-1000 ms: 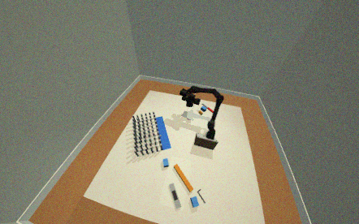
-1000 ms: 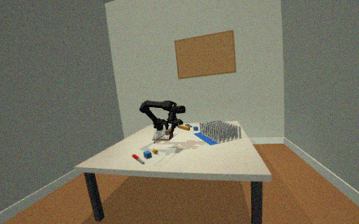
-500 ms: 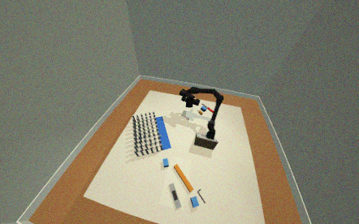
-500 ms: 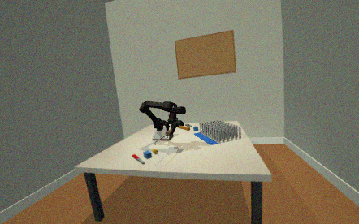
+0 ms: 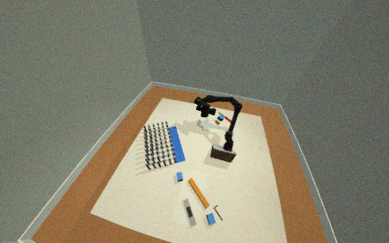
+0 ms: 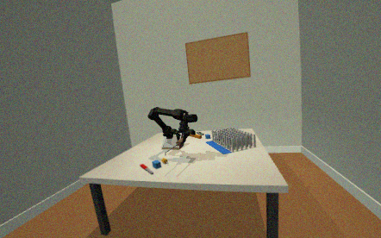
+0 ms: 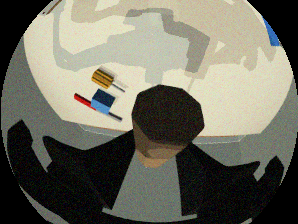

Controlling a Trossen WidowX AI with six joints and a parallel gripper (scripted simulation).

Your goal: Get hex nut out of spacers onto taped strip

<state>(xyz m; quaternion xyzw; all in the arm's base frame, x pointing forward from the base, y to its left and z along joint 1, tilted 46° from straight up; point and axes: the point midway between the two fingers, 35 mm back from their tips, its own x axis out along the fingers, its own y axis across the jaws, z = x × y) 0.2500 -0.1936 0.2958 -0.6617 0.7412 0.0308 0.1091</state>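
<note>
My gripper [image 5: 205, 114] [image 7: 157, 135] is shut on the brown handle [image 6: 180, 142] [image 7: 168, 116] of a tool, above the table. A thin rod [image 6: 170, 150] runs down from the handle in the exterior view; the handle's dark end faces the wrist camera and hides what lies beyond it. The spacer field [image 5: 159, 146] [image 6: 234, 139] stands in rows well away from the gripper. The blue taped strip [image 5: 177, 145] [image 6: 218, 147] [image 7: 271, 34] lies along its near side. I cannot make out the nut.
A red pen [image 6: 146, 168] [image 7: 84, 101], a blue cube [image 6: 156, 164] [image 7: 102, 102] and a yellow-and-black item [image 7: 103, 78] lie near the arm. An orange bar [image 5: 198, 193], a grey bar [image 5: 187, 204], a black hex key [image 5: 218, 213] and two blue blocks [image 5: 179, 177] [image 5: 210, 218] lie beyond the arm's base.
</note>
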